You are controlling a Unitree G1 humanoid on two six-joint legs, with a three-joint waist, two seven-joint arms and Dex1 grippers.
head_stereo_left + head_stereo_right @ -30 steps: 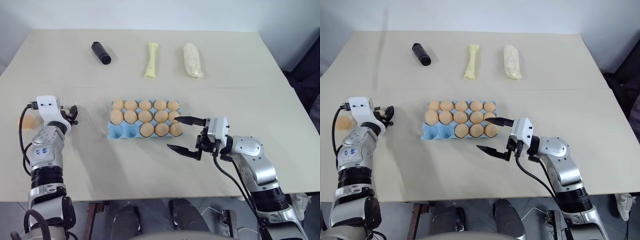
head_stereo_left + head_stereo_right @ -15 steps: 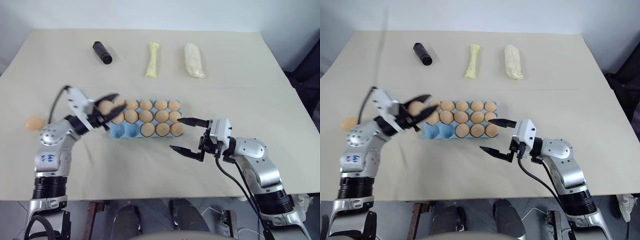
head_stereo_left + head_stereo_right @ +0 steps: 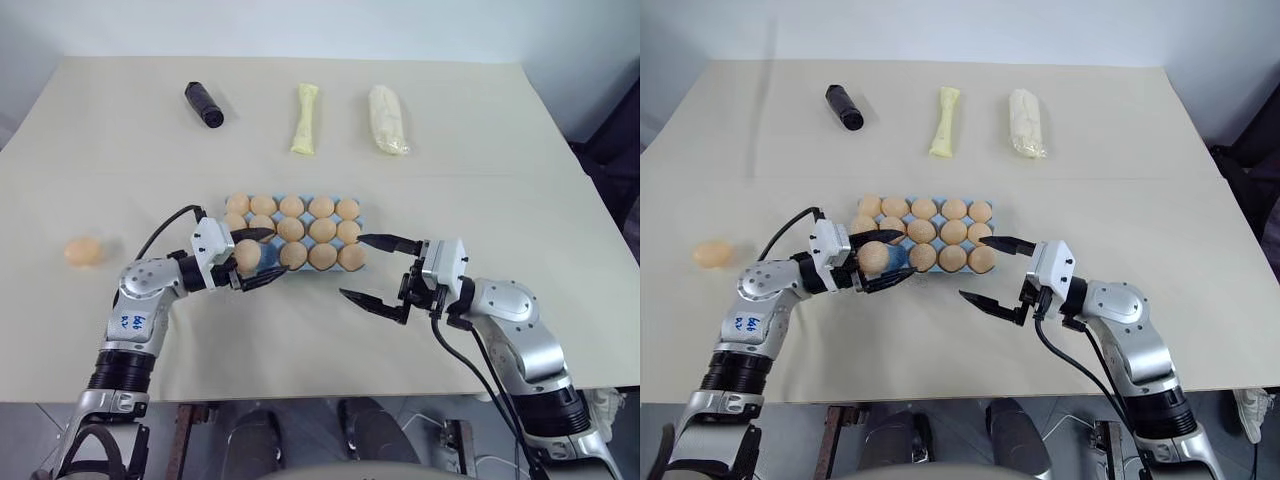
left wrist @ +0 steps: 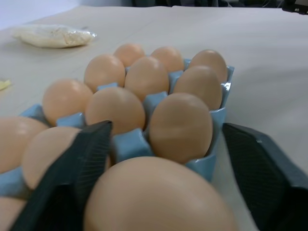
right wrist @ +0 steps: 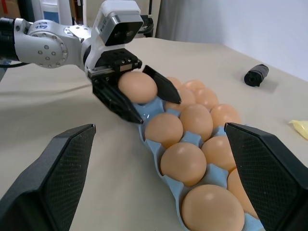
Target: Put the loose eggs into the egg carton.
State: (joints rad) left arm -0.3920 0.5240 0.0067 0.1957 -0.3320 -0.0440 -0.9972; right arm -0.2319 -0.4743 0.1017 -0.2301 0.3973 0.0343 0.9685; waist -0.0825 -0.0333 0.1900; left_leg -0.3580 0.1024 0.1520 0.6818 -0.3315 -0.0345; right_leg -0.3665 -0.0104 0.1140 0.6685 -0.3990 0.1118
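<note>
**Desk:** Blue carton [image 4: 127, 144], where is it?

**Me:** Mid-table, nearly full; my left gripper [image 3: 277, 255] is at its near left corner, fingers spread, with an egg [image 3: 246, 257] between them over the corner cup; I can't tell whether it's seated.

**Desk:** Right side?

**Me:** My right gripper [image 3: 353, 267] is wide open and empty, just beside the carton's right end; one loose egg [image 3: 83, 250] lies near the table's left edge, well apart from the carton.
</note>
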